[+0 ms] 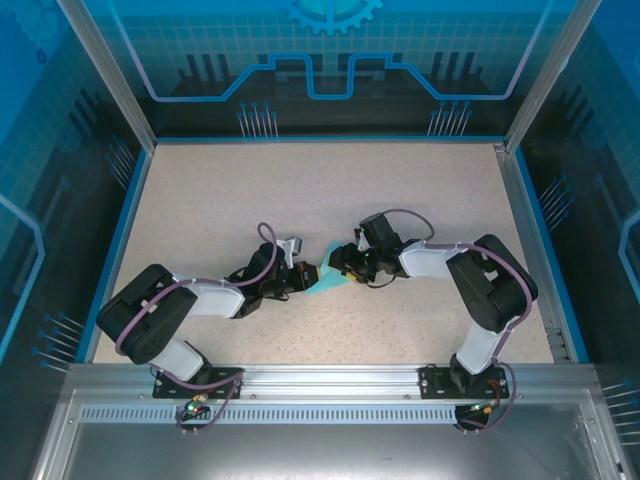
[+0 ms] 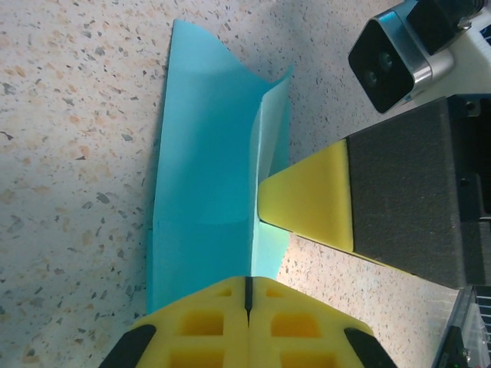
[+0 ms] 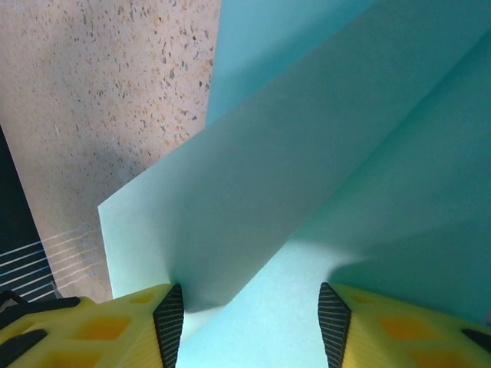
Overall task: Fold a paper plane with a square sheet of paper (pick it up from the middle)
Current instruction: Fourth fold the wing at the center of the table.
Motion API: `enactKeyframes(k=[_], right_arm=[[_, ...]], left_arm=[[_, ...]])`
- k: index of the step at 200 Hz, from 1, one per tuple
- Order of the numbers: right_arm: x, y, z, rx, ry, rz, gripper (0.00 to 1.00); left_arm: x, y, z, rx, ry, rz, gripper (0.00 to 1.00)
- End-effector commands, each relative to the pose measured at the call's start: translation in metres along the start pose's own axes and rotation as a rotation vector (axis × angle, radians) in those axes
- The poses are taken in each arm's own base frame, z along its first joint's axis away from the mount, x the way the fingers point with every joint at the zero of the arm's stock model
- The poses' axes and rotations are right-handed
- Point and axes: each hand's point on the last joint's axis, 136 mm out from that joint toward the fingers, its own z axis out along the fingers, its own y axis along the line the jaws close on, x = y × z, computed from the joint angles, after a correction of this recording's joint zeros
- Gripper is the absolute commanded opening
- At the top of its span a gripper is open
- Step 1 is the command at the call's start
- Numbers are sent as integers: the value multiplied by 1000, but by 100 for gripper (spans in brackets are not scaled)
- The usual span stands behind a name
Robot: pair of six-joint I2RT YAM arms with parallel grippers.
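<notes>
left arm (image 1: pixel 190 300) and right arm (image 1: pixel 480 285): black rounded joint housings, white link shells, greyish-purple cables (image 1: pixel 400 212) looping alongside. left gripper (image 2: pixel 247 285) has yellow fingers (image 2: pixel 201 322) moulded with square pockets. right gripper (image 3: pixel 249 290) matches, with black ribbed pads (image 3: pixel 169 322); its body is probably matte black plastic.

A robotics lab cell: speckled table (image 1: pixel 300 190), aluminium frame (image 1: pixel 330 385), blue circuit-print panels (image 1: pixel 330 50).

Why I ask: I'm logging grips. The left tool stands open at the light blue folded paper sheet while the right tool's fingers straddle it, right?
No: the left tool is shut at the light blue folded paper sheet, pinching it, as the left wrist view shows. The right tool's fingers do straddle it.
</notes>
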Motion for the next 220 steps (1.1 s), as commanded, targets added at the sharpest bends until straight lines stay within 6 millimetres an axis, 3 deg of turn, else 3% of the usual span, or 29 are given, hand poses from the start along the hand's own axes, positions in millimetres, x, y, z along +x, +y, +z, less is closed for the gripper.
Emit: enactKeyframes(k=[1,44,103,139,161,220], right_arm=[[2,8,3,-36,10,1,53],[0,10,3,-67,-12,3,53],[2,-6,11,-14,3,55,52],[5,-17,14,35,16,69,51],[5,-18,15,40,22,72,51],[6,-19,17,50,36,70,51]], left_arm=[[8,9,1,-8,29,-41,0],[10,11,3,-6,48,-71,1],[12,13,4,3,68,-94,6],[14,15,6,10,101,-121,25],[15,11,8,41,129,-113,30],[13,5,13,40,168,-57,30]])
